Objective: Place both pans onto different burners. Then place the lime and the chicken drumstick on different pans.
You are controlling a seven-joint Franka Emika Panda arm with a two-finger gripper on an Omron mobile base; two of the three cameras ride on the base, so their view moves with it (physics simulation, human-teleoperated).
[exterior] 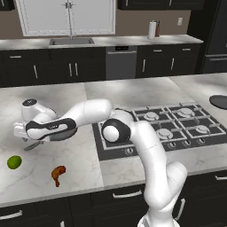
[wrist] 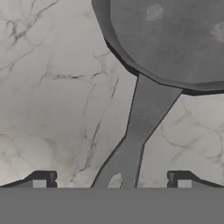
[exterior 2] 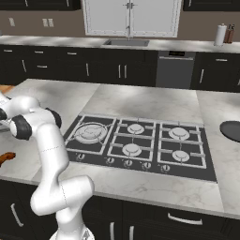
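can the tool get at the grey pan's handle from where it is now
Probably yes. In the hand view the open tool hangs above the counter with the grey pan's handle running between its two fingertips, and nothing lies over or beside the handle.

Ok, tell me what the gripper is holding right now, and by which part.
Nothing. The gripper is open above the grey pan's handle, one fingertip on each side, not closed on it.
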